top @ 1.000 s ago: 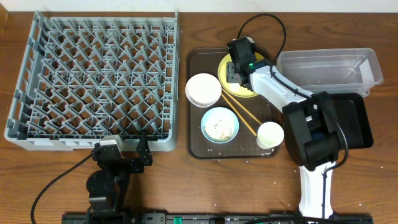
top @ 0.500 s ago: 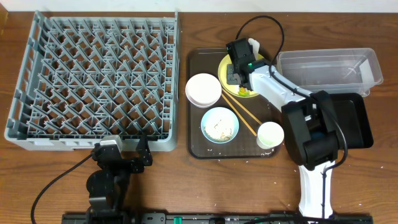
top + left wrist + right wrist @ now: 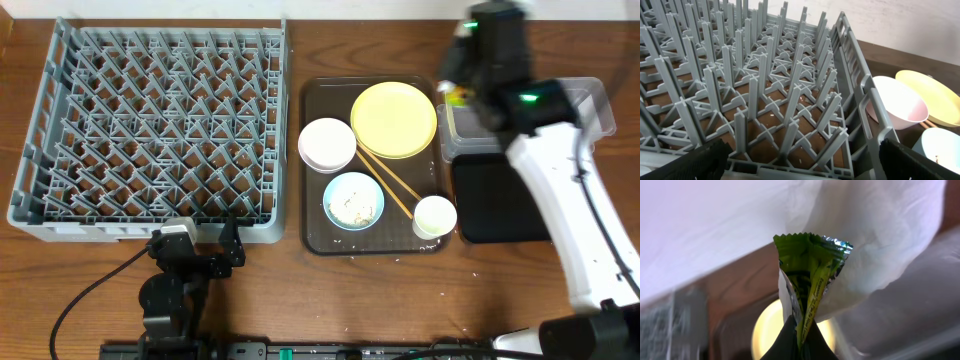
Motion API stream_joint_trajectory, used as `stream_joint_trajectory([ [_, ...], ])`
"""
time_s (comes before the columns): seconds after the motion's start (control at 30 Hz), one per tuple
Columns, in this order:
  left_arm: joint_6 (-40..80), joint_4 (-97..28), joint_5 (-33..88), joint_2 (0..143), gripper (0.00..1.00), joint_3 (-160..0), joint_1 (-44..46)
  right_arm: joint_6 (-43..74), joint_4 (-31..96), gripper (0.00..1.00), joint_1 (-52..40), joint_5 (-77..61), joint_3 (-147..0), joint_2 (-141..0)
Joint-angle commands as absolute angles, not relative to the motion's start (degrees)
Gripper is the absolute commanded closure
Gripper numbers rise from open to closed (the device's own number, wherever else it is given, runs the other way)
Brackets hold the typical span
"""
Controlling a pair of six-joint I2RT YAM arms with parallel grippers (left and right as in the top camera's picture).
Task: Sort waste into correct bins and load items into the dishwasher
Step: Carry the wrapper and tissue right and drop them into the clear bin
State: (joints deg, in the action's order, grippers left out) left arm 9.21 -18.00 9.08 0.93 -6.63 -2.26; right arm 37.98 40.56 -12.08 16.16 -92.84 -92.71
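We see the green-and-yellow snack wrapper [image 3: 810,275] pinched between the closed fingers of the right gripper [image 3: 799,342], with the white napkin [image 3: 885,245] bunched right behind it. The gripper hangs over the left end of the clear tub [image 3: 585,105], beside the yellow plate [image 3: 393,120]. The left gripper [image 3: 810,162] rests wide open and empty at the near edge of the dish rack [image 3: 150,130].

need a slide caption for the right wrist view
Right gripper pinching a green-and-yellow snack wrapper with white napkin behind, yellow plate blurred below.

The right arm [image 3: 548,170] hides part of the clear tub [image 3: 468,136] and black tray [image 3: 492,205]
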Motion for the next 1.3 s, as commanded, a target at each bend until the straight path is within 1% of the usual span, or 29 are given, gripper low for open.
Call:
stream_joint_trajectory([
  [0.0, 9.56, -19.25, 9.87, 0.99, 0.02, -5.91, -2.57, 51.53, 42.26, 0.98, -8.25, 20.47, -90.76, -96.60],
  [0.13, 9.56, -19.25, 9.87, 0.99, 0.02, -5.91, -2.57, 64.05, 42.46, 0.99, -3.99, 21.21, -88.20, -99.07],
  [0.27, 9.54, -19.25, 9.87, 0.99, 0.02, -5.91, -2.57, 72.90, 42.44, 0.98, -0.84, 21.19, -86.54, -102.50],
  [0.47, 9.56, -19.25, 9.87, 0.99, 0.02, -5.91, -2.57, 74.76, 41.74, 0.97, 1.56, 21.19, -86.43, -107.61],
  [0.53, 9.56, -19.25, 9.87, 0.99, 0.02, -5.91, -2.57, 74.74, 41.50, 0.85, 1.98, 21.19, -86.43, -108.14],
  [0.6, 9.56, -19.25, 9.87, 0.99, 0.02, -5.91, -2.57, 74.22, 41.17, 0.66, 2.26, 21.19, -86.46, -108.29],
  [0.63, 9.54, -19.25, 9.87, 0.99, 0.02, -5.91, -2.57, 73.38, 40.77, 0.54, 2.33, 21.19, -86.46, -108.27],
  [0.67, 9.54, -19.25, 9.87, 0.99, 0.02, -5.91, -2.57, 71.72, 40.07, 0.44, 2.35, 21.19, -86.46, -108.22],
  [0.73, 9.54, -19.25, 9.87, 0.99, 0.02, -5.91, -2.57, 66.06, 38.13, 0.29, 2.28, 20.88, -86.48, -107.85],
  [0.77, 9.56, -19.25, 9.87, 0.99, 0.02, -5.91, -2.57, 63.33, 37.36, 0.23, 2.24, 20.25, -86.56, -107.57],
  [0.83, 9.54, -19.25, 9.87, 0.99, 0.02, -5.91, -2.57, 56.66, 36.32, 0.14, 2.17, 17.72, -86.78, -106.32],
  [0.87, 9.56, -19.25, 9.87, 0.99, 0.02, -5.91, -2.57, 53.74, 36.16, 0.08, 2.17, 16.45, -87.00, -105.56],
  [0.97, 9.54, -19.25, 9.87, 0.99, 0.02, -5.91, -2.57, 43.68, 35.77, 0.04, 2.09, 10.15, -87.44, -101.93],
  [1.03, 9.54, -19.25, 9.87, 0.99, 0.02, -5.91, -2.57, 34.74, 35.79, 0.09, 1.76, 2.09, -87.44, -98.35],
  [1.1, 9.54, -19.25, 9.87, 0.99, 0.02, -5.91, -2.57, 26.46, 36.49, 0.11, 0.93, -7.18, -87.44, -94.94],
  [1.2, 9.54, -19.25, 9.87, 0.99, 0.02, -5.91, -2.57, 20.62, 39.53, 0.10, -1.34, -16.56, -87.44, -90.65],
  [1.27, 9.56, -19.25, 9.87, 0.99, 0.02, -5.91, -2.57, 19.40, 43.18, 0.10, -4.12, -18.52, -87.44, -88.62],
])
